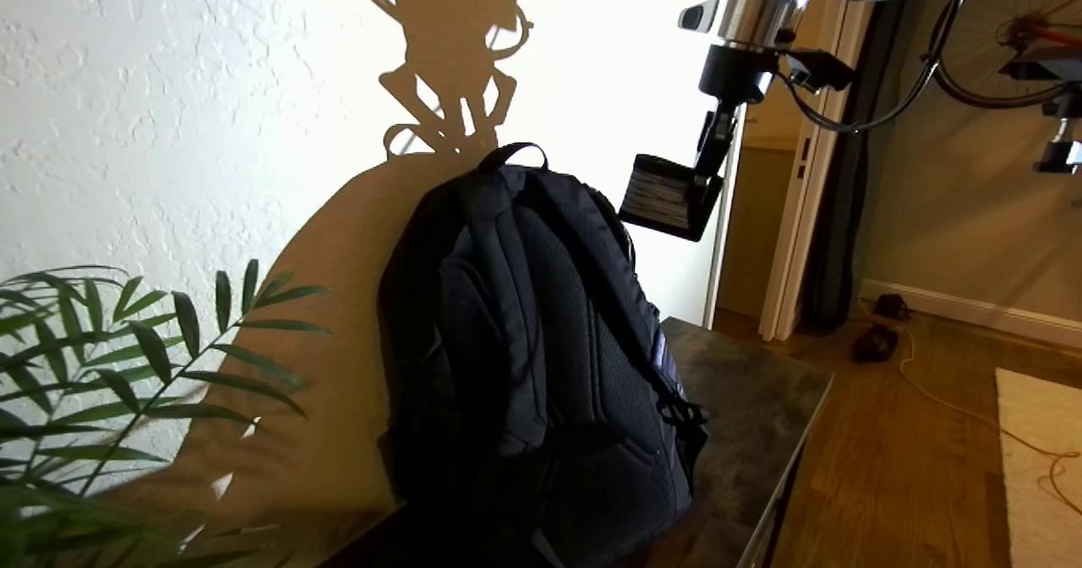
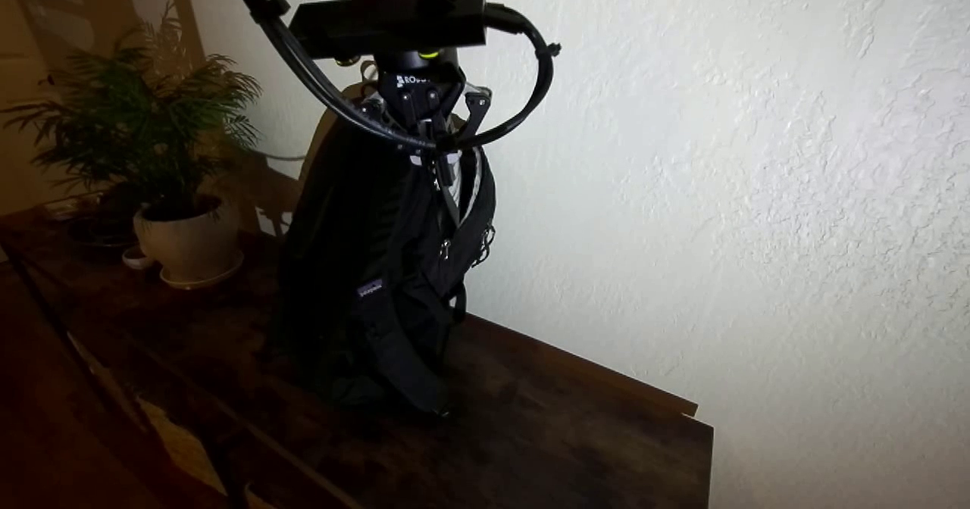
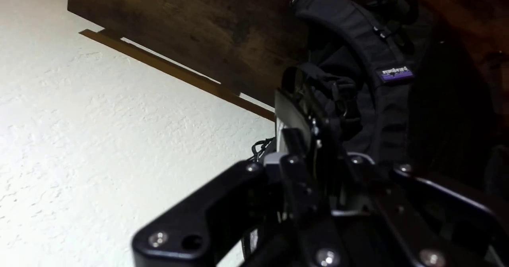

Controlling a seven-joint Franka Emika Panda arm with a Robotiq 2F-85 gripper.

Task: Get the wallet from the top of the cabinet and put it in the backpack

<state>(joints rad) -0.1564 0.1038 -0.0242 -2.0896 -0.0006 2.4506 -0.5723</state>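
Two fingers (image 1: 715, 139) pinched the black wallet (image 1: 661, 199), tilted in the air beside the upper edge of the black Patagonia backpack (image 1: 558, 323); contact could not be judged. The backpack stood on the counter (image 1: 752, 390), its front flap (image 2: 468, 236) unzipped. Good placing probably called for centring the wallet behind that flap, lowering it well inside, and only then releasing.

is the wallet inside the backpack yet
No, an exterior view shows the gripper holding the wallet in the air, outside the backpack.
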